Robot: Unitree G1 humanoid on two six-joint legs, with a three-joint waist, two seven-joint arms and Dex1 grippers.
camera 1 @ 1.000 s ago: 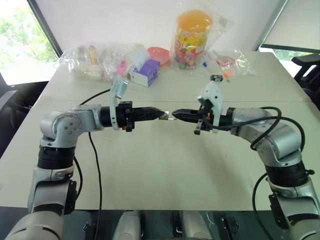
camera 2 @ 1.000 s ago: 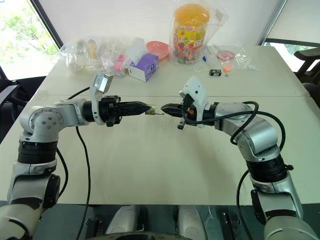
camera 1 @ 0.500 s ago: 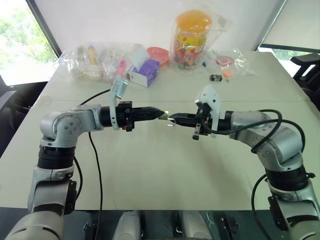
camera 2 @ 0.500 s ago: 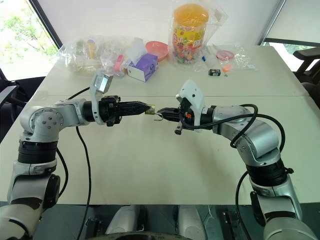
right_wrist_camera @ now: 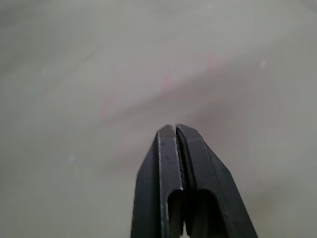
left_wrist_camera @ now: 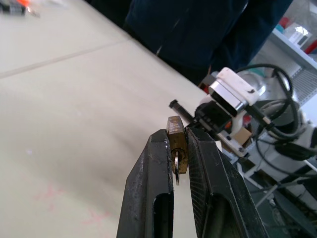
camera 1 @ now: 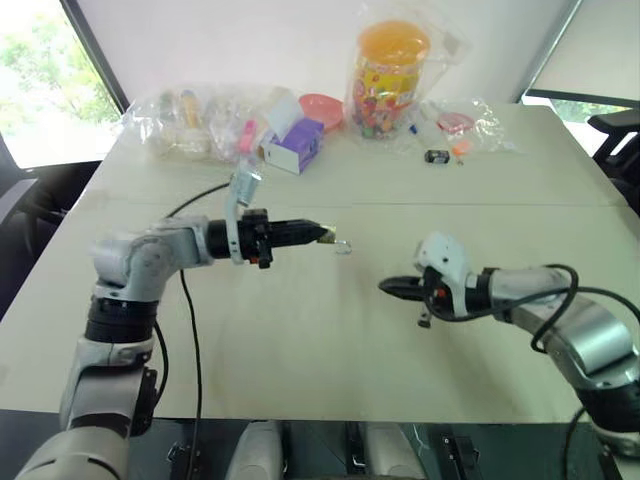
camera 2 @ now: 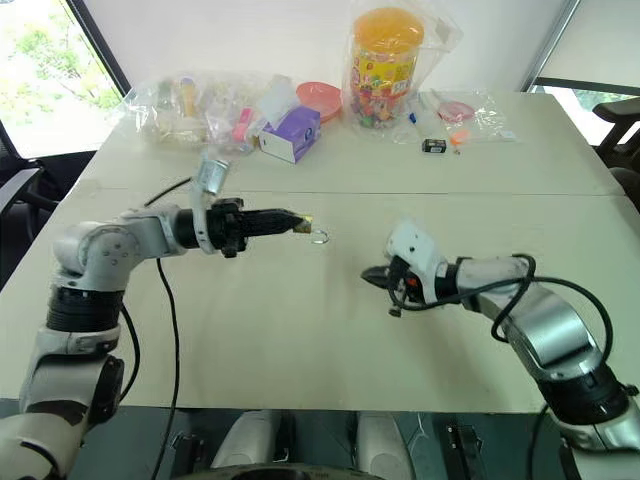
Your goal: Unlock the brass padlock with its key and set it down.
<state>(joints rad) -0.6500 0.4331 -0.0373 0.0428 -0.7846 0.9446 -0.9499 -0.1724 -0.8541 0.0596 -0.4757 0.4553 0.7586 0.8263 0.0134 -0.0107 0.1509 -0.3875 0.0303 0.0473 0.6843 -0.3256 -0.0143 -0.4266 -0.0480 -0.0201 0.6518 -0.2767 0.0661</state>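
Note:
My left gripper [camera 1: 322, 235] reaches level across the table's middle, shut on the brass padlock [left_wrist_camera: 177, 140], which is pinched at the fingertips [left_wrist_camera: 159, 148]. A small silvery loop [camera 1: 343, 246] hangs off the padlock past the tips. A thin silvery piece [left_wrist_camera: 176, 167] lies against the brass body; I cannot tell whether it is the key. My right gripper [camera 1: 385, 286] hovers low over the table, apart from the padlock and nearer the front edge. Its fingers [right_wrist_camera: 168, 148] are shut with nothing between them.
Along the table's far edge stand an orange-lidded jar [camera 1: 392, 75], a purple box [camera 1: 297, 142], a pink bowl [camera 1: 322, 105], clear bags of small items [camera 1: 190, 125] and a small black object [camera 1: 436, 156]. A black cable [camera 1: 190, 310] trails over the table's left part.
My right gripper has pulled away from the padlock, down and to the right toward the front of the table. The left gripper has sunk a little with the padlock still in it.

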